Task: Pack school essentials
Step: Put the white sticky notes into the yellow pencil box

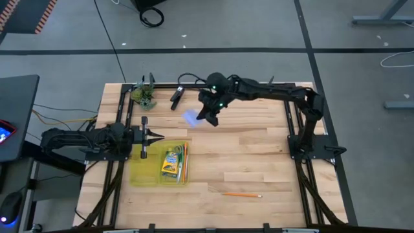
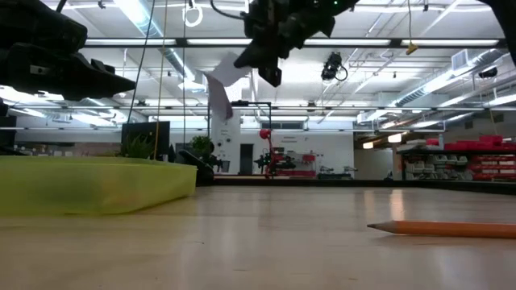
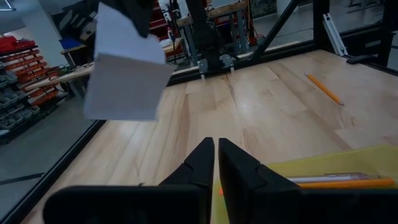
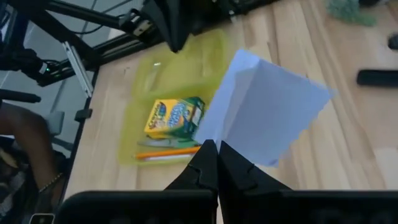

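Observation:
My right gripper (image 1: 208, 116) hangs above the table's far middle, shut on the pale blue square notepad (image 1: 191, 118), which is also seen in the right wrist view (image 4: 261, 112). Below and toward the near left lies a yellow-green tray (image 1: 139, 173). It holds the yellow crayon box (image 1: 171, 162) and orange pencils (image 4: 168, 152). A single orange pencil (image 1: 242, 194) lies flat on the table near the front edge. My left gripper (image 1: 154, 136) stays shut and level at the tray's far edge, holding nothing. My right gripper pinches the notepad's edge near one corner (image 4: 214, 142) between its two fingers, which slant downward. The notepad (image 2: 222, 89) is lifted clear of the table and hangs tilted from the fingers, with its sheets partly fanned open.
A black oblong tool (image 1: 176, 98) and a green leafy clump (image 1: 143, 96) lie near the far edge. Black frame rails (image 1: 294, 129) run along the table's sides. Bare wood spreads across the table's middle and right. A person's arm (image 4: 25, 140) shows beyond the table's front edge.

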